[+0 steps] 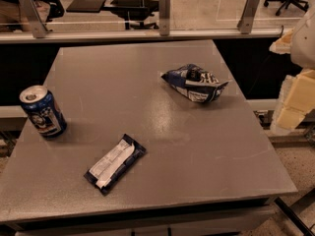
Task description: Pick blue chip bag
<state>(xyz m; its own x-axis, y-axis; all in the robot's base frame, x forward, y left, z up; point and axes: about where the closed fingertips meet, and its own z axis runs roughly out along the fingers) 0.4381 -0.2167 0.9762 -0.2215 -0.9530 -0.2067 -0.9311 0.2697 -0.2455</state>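
Observation:
The blue chip bag (195, 83) is a crumpled dark-blue foil bag with white print and pointed corners. It lies on the grey table (197, 146), right of centre and toward the far side. My gripper (291, 102) shows as pale cream blocks at the right edge of the view. It hangs beyond the table's right edge, to the right of the bag and well apart from it. It holds nothing that I can see.
A blue soda can (43, 111) stands upright near the table's left edge. A flat dark-blue bar wrapper with a white label (115, 163) lies at the front centre. A glass railing with metal posts (164, 6) runs behind the table.

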